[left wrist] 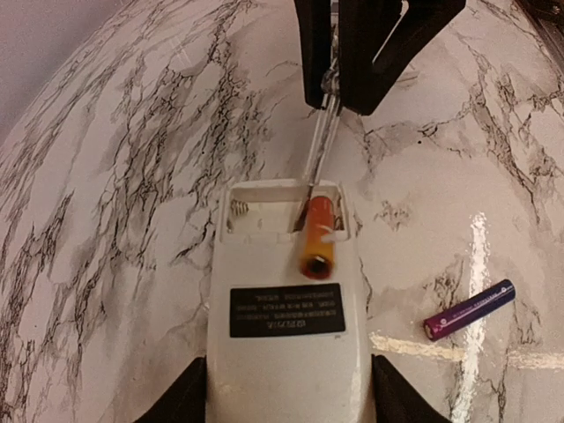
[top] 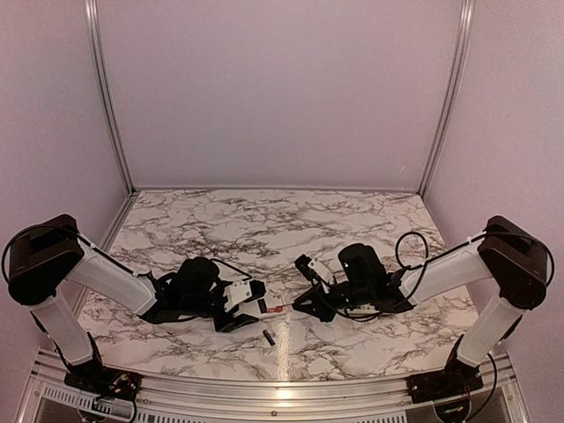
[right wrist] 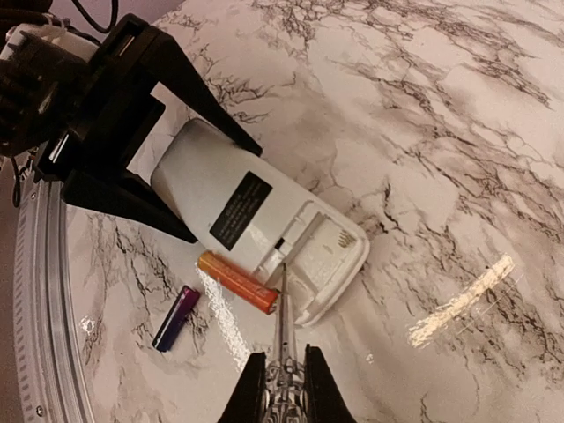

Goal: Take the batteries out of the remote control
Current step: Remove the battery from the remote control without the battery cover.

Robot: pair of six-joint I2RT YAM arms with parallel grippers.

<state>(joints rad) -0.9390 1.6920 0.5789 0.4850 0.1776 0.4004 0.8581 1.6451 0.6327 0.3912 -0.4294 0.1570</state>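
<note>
My left gripper [left wrist: 286, 401] is shut on the white remote [left wrist: 286, 344], which lies back side up with its battery bay open. An orange-red battery [left wrist: 315, 236] is tilted up out of the right slot; the left slot is empty, its spring showing. My right gripper [right wrist: 284, 392] is shut on a thin metal tool [right wrist: 284, 322], whose tip sits at the battery's inner end [right wrist: 238, 282]. A dark purple battery [left wrist: 469, 309] lies loose on the table beside the remote. It also shows in the right wrist view [right wrist: 176, 318] and the top view [top: 269, 337].
The marble table [top: 264, 220] ends in a metal rail at the near edge [top: 282, 388]. Pale walls with metal corner posts [top: 106, 97] stand at the back. Both grippers meet in the middle, left [top: 242, 304] and right [top: 304, 304].
</note>
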